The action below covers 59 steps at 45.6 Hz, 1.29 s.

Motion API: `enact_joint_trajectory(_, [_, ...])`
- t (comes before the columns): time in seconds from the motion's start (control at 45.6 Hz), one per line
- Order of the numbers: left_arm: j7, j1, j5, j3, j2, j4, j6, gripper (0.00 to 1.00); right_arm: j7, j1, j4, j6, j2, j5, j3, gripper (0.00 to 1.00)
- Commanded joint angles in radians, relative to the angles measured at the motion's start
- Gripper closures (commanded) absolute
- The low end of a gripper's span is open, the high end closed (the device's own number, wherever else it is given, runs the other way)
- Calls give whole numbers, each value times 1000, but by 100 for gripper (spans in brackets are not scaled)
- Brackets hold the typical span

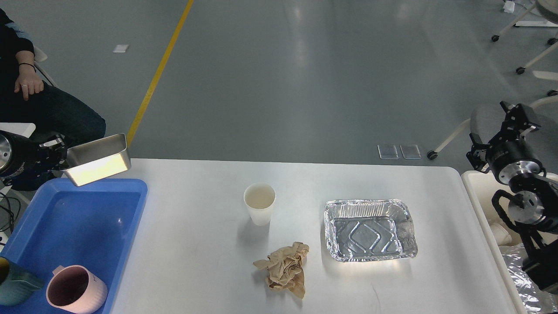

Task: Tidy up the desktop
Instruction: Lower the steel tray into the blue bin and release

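Observation:
The white desktop [196, 270] holds a white paper cup [259, 203], a crumpled brown paper [284, 269] and an empty foil tray [369, 230]. My left gripper [61, 160] is shut on the rim of a steel pan [96, 159] and holds it above the far end of the blue tray [74, 218]. My right gripper [516, 115] is raised off the table's right side, above the cream bin [477, 192]; its fingers are spread apart.
A pink mug [75, 290] and a teal cup [15, 288] stand in the near end of the blue tray. A seated person [39, 104] is at the far left. The cream bin holds crumpled foil [521, 279].

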Motion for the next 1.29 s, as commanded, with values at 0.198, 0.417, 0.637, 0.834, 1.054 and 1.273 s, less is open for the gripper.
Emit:
enact_joint_trajectory(0.198, [-3, 180, 57, 1, -6, 4, 172, 100, 0, 0, 0, 0, 9, 0, 0, 0])
enact_joint_trajectory(0.417, [-19, 231, 57, 2, -21, 22, 255, 100, 0, 3, 2, -2, 27, 0, -1, 0])
enact_joint_trajectory(0.637, [-42, 231, 59, -6, -73, 54, 261, 100, 0, -3, 2, -2, 41, -1, -1, 0])
enact_joint_trajectory(0.834, [-49, 232, 57, -4, -104, 85, 267, 97, 0, -5, 0, -2, 41, -1, -1, 0])
enact_joint_trajectory(1.054, [-66, 232, 50, -10, -111, 88, 264, 69, 0, -6, 2, -2, 43, -1, -1, 0])
enact_joint_trajectory(1.273, [-72, 227, 17, -47, -110, 87, 255, 26, 0, -9, 18, -3, 43, -2, -1, 0])
